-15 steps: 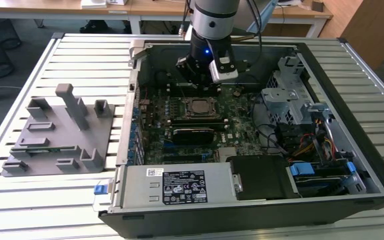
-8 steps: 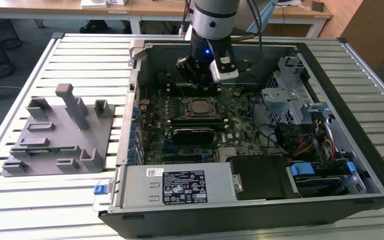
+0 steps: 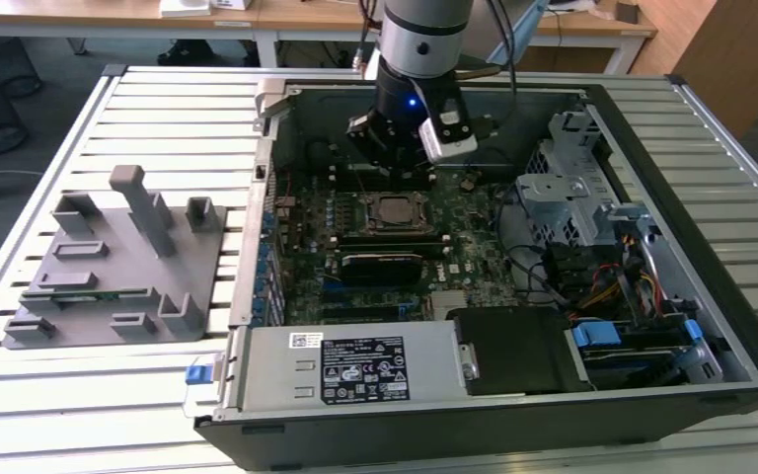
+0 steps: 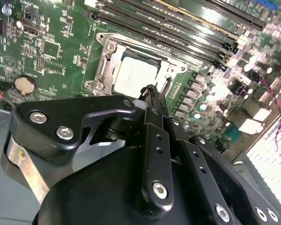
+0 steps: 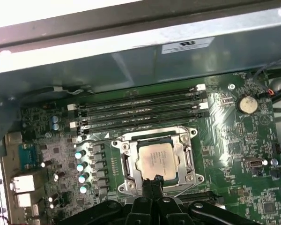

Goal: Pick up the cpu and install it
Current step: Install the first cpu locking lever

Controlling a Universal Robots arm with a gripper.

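cpu: seated in the socket frame, just beyond the tool's tip; judged light, stiff, fragile underneath; grip its opposite edges
tool: fingers together, empty

In both wrist views the hand overlaps one edge of the cpu.

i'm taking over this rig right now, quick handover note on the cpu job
Gripper: shut, fingertips together, holding nothing, hovering at the edge of the socket inside the computer case.
CPU: lying flat in the socket frame on the motherboard; also seen in the second wrist view.
Done: chip is picked up and placed in the socket.
Left: socket frame looks open; I can't tell whether the chip is fully seated.
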